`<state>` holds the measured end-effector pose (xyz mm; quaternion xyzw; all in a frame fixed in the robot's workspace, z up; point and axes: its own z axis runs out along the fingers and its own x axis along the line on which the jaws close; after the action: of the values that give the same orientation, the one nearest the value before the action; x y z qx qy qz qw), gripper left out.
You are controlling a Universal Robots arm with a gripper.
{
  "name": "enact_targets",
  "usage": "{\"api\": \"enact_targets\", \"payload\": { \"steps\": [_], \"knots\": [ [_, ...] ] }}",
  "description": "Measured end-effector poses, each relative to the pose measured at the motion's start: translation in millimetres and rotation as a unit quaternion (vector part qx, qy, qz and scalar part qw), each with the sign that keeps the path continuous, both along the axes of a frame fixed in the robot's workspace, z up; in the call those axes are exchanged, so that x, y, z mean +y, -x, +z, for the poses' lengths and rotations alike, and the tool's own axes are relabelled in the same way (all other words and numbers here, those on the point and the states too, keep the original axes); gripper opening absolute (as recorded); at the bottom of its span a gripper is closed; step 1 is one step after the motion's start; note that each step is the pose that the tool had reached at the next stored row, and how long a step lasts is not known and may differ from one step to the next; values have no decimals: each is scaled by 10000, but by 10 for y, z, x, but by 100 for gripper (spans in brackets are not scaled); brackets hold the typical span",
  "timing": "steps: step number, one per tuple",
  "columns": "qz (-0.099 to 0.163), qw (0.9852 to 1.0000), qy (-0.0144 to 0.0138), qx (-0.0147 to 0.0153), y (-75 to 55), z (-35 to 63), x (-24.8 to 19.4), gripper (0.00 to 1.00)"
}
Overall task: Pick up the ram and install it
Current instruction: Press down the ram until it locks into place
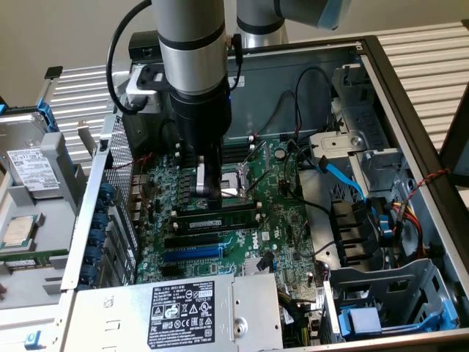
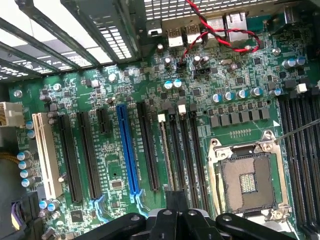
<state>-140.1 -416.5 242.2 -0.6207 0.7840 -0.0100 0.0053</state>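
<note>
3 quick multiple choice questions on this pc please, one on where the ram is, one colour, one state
1. Where is the ram?
A) lying outside the case
B) among the memory slots, between the blue expansion slot and the CPU socket
C) in a person's hand

2. One long slot is neither black nor white. Its colour?
A) red
B) yellow
C) blue

3. The CPU socket is:
A) bare
B) under a heatsink
C) under a fan

B: it stands on edge there. C: plainly blue. A: its contacts show.
</note>
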Motion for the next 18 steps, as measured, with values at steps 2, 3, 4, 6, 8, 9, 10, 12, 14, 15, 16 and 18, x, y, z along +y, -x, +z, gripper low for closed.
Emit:
{"api": "enact_targets", "payload": {
  "steps": [2, 3, 4, 6, 8, 9, 10, 12, 14, 15, 16, 18],
  "knots": [
    [-155, 9999, 0, 0, 0, 0, 0, 10],
    [-233, 9997, 0, 0, 0, 0, 0, 10],
    [-310, 9995, 0, 0, 0, 0, 0, 10],
    [-466, 9989, 0, 0, 0, 0, 0, 10],
    [-617, 9981, 0, 0, 0, 0, 0, 10],
    [-698, 9976, 0, 0, 0, 0, 0, 10],
    [-773, 9970, 0, 0, 0, 0, 0, 10],
    [-928, 9957, 0, 0, 0, 0, 0, 10],
    [-1080, 9942, 0, 0, 0, 0, 0, 10],
    [-1156, 9933, 0, 0, 0, 0, 0, 10],
    [-1234, 9924, 0, 0, 0, 0, 0, 10],
    [-1386, 9903, 1, 0, 0, 0, 0, 10]
  ]
}}
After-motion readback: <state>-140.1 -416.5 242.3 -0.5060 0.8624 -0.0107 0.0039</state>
